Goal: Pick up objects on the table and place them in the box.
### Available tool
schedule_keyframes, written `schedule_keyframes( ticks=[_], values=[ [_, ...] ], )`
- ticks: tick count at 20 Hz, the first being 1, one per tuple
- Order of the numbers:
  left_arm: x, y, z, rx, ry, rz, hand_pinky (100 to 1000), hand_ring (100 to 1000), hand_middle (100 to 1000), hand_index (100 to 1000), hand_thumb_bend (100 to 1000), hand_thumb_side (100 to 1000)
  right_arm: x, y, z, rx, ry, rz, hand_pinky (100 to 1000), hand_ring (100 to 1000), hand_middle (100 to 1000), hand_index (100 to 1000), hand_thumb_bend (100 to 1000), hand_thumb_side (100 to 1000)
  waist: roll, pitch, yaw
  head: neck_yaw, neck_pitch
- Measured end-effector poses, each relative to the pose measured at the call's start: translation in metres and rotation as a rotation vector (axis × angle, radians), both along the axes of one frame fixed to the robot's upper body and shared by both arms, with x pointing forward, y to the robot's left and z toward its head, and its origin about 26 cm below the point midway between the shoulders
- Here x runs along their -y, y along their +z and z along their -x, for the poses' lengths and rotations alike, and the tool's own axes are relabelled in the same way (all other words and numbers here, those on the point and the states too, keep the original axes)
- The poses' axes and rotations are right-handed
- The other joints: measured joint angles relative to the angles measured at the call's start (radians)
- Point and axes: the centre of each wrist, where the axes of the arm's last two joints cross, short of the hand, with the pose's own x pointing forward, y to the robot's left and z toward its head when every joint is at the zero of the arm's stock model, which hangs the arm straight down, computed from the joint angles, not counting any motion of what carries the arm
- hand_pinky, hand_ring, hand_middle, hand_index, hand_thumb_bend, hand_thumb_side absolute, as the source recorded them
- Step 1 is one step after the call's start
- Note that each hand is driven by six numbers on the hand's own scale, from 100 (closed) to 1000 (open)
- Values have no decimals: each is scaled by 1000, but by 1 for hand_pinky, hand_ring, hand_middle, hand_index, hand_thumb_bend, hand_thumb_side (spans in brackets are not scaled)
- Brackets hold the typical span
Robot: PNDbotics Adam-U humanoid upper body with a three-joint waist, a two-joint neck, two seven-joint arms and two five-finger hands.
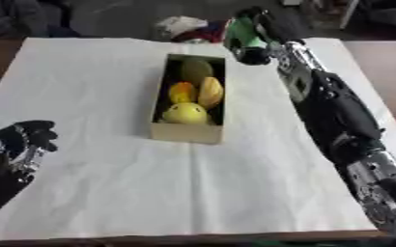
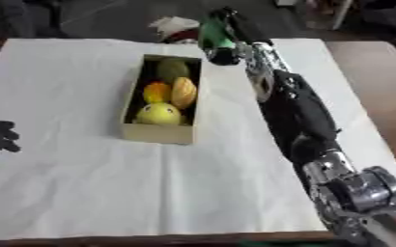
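A narrow cardboard box [image 1: 185, 132] stands in the middle of the white cloth. Inside lie a yellow round fruit [image 1: 185, 113], an orange one [image 1: 181, 91], a yellow-orange oval one [image 1: 211, 92] and a green-brown one [image 1: 196, 70]. My right arm reaches across the right side of the table, and my right hand [image 1: 254, 36] is shut on a green object [image 1: 240, 33], held above the cloth just past the box's far right corner. My left hand [image 1: 24, 140] hovers at the lower left with its fingers open, holding nothing.
The white cloth [image 1: 108, 183] covers most of the brown table [image 1: 379, 53]. A bundle of white and red fabric [image 1: 189, 27] lies beyond the far edge. My right forearm [image 1: 336, 111] spans the table's right side.
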Motion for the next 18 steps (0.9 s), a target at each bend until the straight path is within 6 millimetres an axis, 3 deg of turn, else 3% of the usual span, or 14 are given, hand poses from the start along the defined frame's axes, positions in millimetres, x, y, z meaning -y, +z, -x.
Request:
schedule_keyframes(
  ticks=[6, 17, 18],
  values=[
    [0, -1, 0, -2, 1, 0, 781, 584, 601, 771, 100, 667, -33, 17, 10, -49, 278, 79, 674, 549, 793, 894, 100, 184, -1, -1, 0, 0, 0],
    [0, -1, 0, -5, 2, -1, 782, 583, 601, 770, 100, 670, -57, -23, 14, -222, 440, 311, 707, 586, 815, 902, 100, 226, -4, -7, -4, 0, 0],
    [0, -1, 0, -5, 2, -1, 783, 584, 601, 770, 100, 672, -57, -24, 14, -223, 441, 318, 741, 668, 836, 917, 100, 322, -4, -7, -4, 0, 0]
  ],
)
